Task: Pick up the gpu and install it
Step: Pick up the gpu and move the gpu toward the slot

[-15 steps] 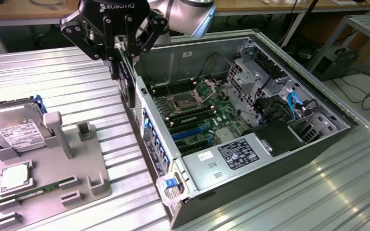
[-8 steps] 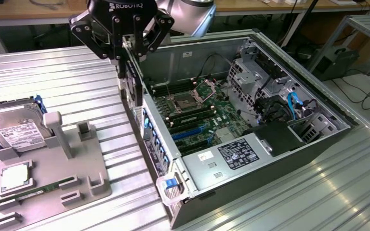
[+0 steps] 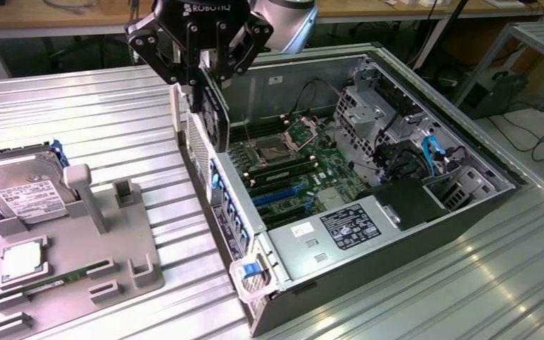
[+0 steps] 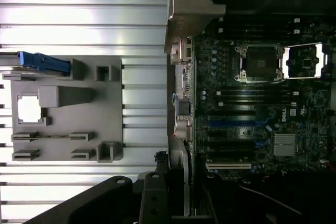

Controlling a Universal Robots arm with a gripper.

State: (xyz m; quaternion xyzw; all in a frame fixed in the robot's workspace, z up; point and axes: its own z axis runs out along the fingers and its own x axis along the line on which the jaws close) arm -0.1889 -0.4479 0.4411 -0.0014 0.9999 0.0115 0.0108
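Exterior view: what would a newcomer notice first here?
The pincer near the top is clamped on the gpu, which hangs upright over the edge of the open computer case. That case, motherboard exposed, is at the exterior view's right; a hard drive sits on a grey holder at its left.

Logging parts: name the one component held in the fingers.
The gpu, upright at the computer case; hard drive, CPU and RAM stick sit on the tray.

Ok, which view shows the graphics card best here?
The exterior view: the graphics card hangs upright in the pincer at the open computer case's edge, one face visible. The wrist view catches it edge-on, beside the pincer's dark body.
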